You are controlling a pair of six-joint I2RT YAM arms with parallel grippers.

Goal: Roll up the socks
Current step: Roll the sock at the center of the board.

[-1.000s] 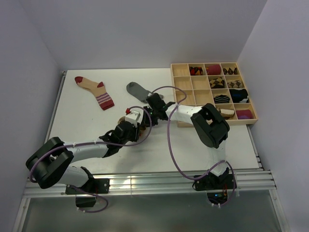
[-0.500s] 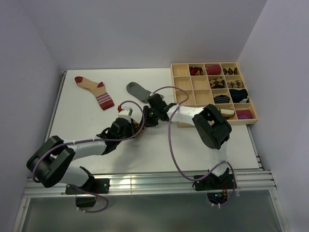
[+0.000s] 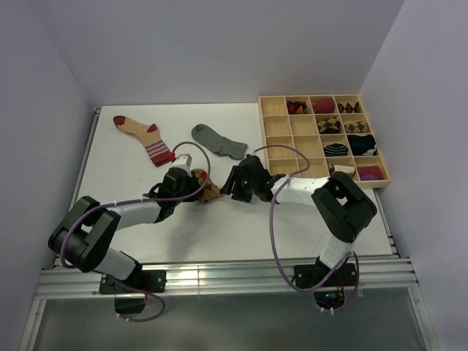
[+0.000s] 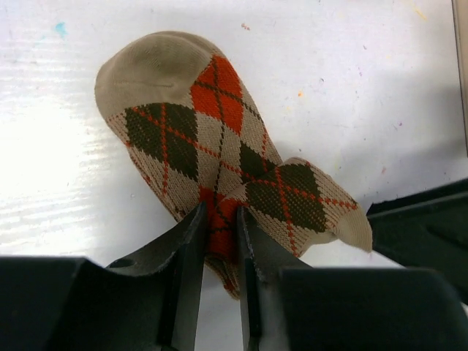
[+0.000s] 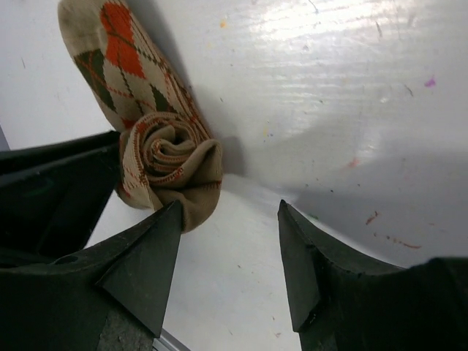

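The brown argyle sock lies on the white table between my two grippers, partly rolled. In the left wrist view my left gripper is shut on a fold of the argyle sock. In the right wrist view the rolled end of the argyle sock sits just past my left fingertip; my right gripper is open and holds nothing. The plain grey sock lies flat behind them. The beige sock with dark-red toe and striped cuff lies flat at the back left.
A wooden compartment tray stands at the back right with several rolled sock bundles in its right compartments. My right arm's cable loops over the table near the tray's front edge.
My left gripper moved back and left along the sock. My right gripper drew back toward the front right and now sits open beside the roll. The grey sock is now fully uncovered.
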